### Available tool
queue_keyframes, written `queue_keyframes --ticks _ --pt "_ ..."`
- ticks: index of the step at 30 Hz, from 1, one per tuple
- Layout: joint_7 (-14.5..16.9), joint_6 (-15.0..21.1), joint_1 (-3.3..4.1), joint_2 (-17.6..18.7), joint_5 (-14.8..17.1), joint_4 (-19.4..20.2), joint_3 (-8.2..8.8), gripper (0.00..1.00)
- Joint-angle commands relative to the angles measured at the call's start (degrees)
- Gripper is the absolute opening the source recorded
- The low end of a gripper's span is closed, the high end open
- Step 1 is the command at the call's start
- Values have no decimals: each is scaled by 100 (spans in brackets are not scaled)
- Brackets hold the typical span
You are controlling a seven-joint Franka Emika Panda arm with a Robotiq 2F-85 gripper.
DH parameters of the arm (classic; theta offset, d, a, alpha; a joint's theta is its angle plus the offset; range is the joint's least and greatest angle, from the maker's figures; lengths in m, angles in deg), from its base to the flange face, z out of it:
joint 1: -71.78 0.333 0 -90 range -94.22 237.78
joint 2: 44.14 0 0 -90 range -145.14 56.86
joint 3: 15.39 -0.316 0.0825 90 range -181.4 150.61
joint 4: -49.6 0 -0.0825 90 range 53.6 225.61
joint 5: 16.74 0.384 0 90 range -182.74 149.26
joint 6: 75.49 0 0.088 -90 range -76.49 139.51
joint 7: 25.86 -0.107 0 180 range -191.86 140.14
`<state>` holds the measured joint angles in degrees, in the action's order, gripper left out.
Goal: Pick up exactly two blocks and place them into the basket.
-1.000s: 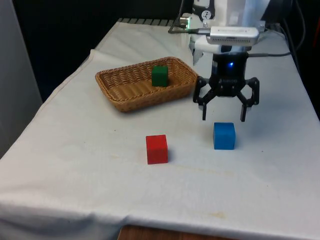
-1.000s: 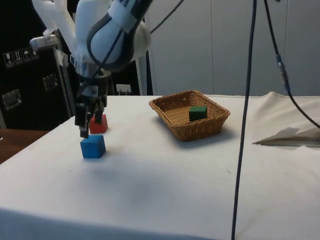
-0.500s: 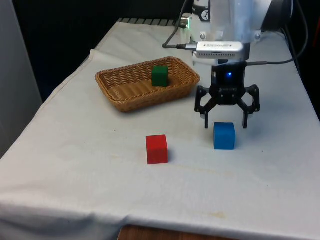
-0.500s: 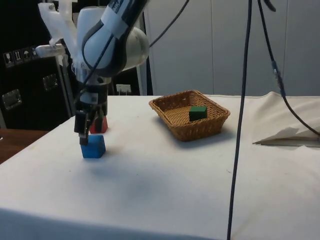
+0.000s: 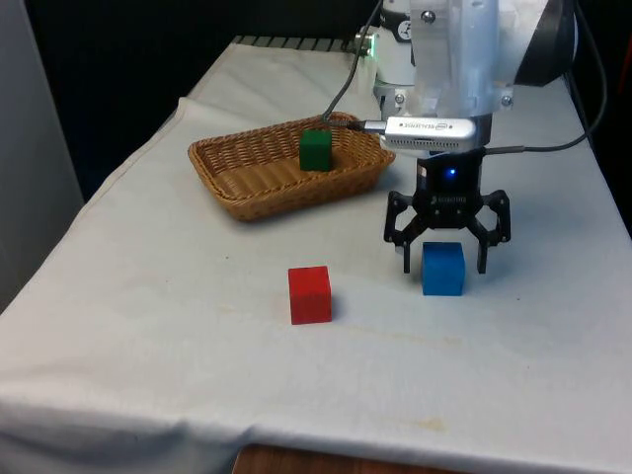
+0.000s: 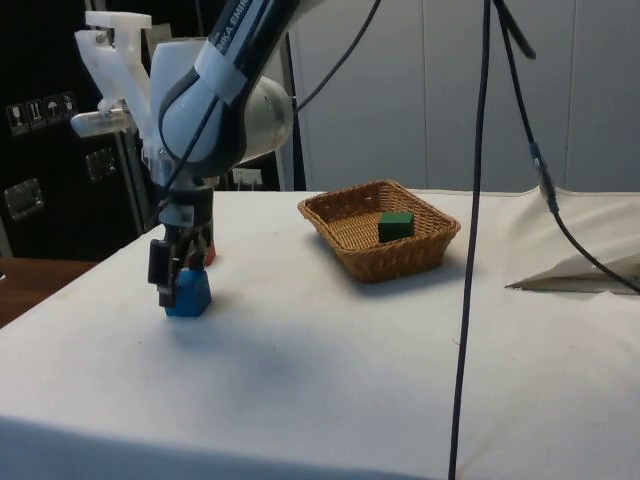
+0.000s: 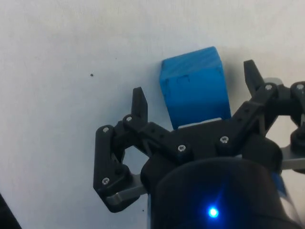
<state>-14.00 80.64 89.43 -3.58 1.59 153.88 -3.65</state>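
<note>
White cloth covers the table, where the gripper (image 5: 443,263) straddles the blue block (image 5: 442,269) with fingers spread — red block (image 5: 310,294) at its nine o'clock, basket (image 5: 259,194) holding a green block (image 5: 315,150).

White rounded arm (image 6: 215,110), black hand (image 5: 445,259) with silver screws, black cables trailing

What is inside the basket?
One green block sits inside the basket. The near wall hides a bit of the basket's floor, so nothing else can be confirmed.
</note>
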Motion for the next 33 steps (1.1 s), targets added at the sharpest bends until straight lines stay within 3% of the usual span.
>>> queue_keyframes --ticks 1,2,3,6,7,10,11,12,15,23,27,28,29,33 --pt "34 -17 -34 -6 34 -6 -46 100" --pt "0 0 0 0 0 0 0 100" --pt "23 -17 -29 -6 29 -6 -40 100" --pt "-11 -6 -6 0 17 -6 -11 97" --pt "-17 -6 0 0 11 0 -11 89" --pt "-23 0 6 0 0 0 0 51" --pt "-34 -6 6 0 6 0 0 51" --pt "-46 0 11 6 6 0 0 29" --pt "-52 0 11 6 0 0 6 0" --pt "-57 0 17 6 0 0 11 1" --pt "-40 -63 63 -223 -52 138 63 1" --pt "-23 -11 17 -69 -6 23 11 1" --pt "-29 -74 69 -275 -57 178 69 1" --pt "6 -74 86 -584 -126 447 74 1"
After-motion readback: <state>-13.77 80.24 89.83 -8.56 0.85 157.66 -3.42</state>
